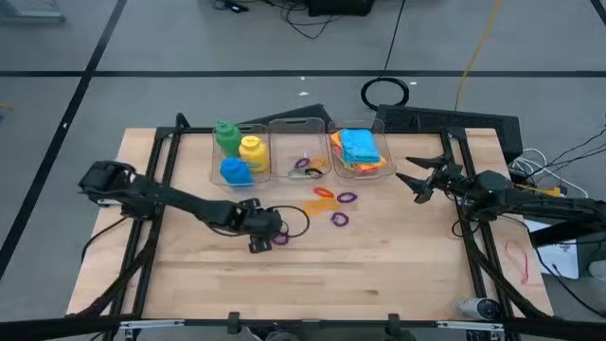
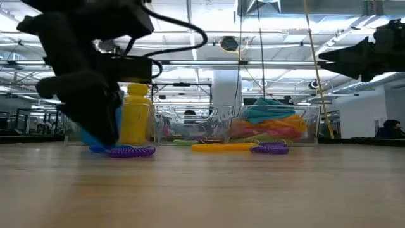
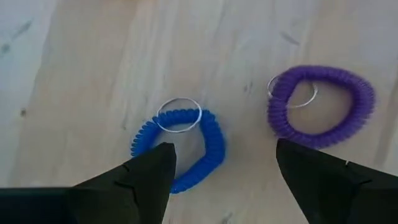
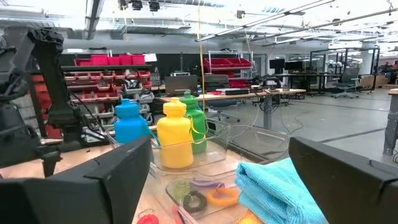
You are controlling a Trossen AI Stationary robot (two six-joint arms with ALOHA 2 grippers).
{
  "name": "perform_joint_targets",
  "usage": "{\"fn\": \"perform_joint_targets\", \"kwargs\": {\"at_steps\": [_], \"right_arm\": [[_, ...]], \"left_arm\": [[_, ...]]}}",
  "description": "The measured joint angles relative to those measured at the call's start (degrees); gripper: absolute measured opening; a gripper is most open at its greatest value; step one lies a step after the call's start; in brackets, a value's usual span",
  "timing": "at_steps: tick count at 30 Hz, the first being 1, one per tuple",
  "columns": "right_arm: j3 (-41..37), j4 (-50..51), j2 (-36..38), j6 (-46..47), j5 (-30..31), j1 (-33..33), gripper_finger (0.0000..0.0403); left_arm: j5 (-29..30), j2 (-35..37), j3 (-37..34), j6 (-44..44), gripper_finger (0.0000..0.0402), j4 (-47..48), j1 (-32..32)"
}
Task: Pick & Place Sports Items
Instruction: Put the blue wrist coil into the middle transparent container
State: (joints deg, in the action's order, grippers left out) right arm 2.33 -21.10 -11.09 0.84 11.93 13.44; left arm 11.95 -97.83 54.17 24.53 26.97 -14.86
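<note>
My left gripper (image 1: pixel 264 237) is open and points steeply down, low over the table's middle. In the left wrist view its fingers straddle a blue coil ring (image 3: pixel 180 149) that lies flat on the wood. A purple coil ring (image 3: pixel 320 106) lies just beside it. More orange and purple rings (image 1: pixel 331 204) lie loose near the bins. Green, yellow and blue bottles (image 1: pixel 237 152) stand in the left bin, a few rings (image 1: pixel 305 166) lie in the middle bin, and folded cloths (image 1: pixel 360 149) are stacked in the right bin. My right gripper (image 1: pixel 418 180) waits open, raised at the right.
Three clear bins (image 1: pixel 298 128) stand in a row along the table's far side. A black frame (image 1: pixel 156 170) runs along the table's edges. Bare wood (image 1: pixel 312 284) lies between the rings and the near edge. Cables and papers (image 1: pixel 549 246) sit off the right edge.
</note>
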Motion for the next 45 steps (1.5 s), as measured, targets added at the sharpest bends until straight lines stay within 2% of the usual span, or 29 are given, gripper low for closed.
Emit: {"fn": "perform_joint_targets", "kwargs": {"at_steps": [16, 20, 28, 32, 39, 45], "right_arm": [[-0.02, -0.02, -0.02, -0.02, -0.01, 0.01, 0.0290], [-0.02, -0.02, -0.01, 0.00, 0.00, 0.01, 0.0290], [0.00, -0.02, -0.02, -0.02, 0.01, 0.01, 0.0290], [-0.02, -0.01, -0.02, -0.02, 0.01, 0.00, 0.0290], [-0.02, 0.00, -0.01, 0.00, -0.01, 0.01, 0.0290], [0.00, -0.01, -0.02, 0.00, -0.01, 0.01, 0.0290]], "left_arm": [[-9.70, -6.34, 0.44, -0.14, 0.0228, 0.45, 3.84], [-11.46, -7.26, 0.50, -1.04, 0.0191, 0.42, 3.84], [-14.15, -7.49, 0.48, -0.89, 0.0060, -0.03, 3.86], [-14.91, -7.49, 0.48, -1.27, 0.0010, -0.09, 4.30], [-15.02, -6.82, 0.44, 3.35, 0.0022, -0.10, 5.75], [-12.39, -2.38, -0.24, 4.55, 0.0005, -0.33, 6.08]]}}
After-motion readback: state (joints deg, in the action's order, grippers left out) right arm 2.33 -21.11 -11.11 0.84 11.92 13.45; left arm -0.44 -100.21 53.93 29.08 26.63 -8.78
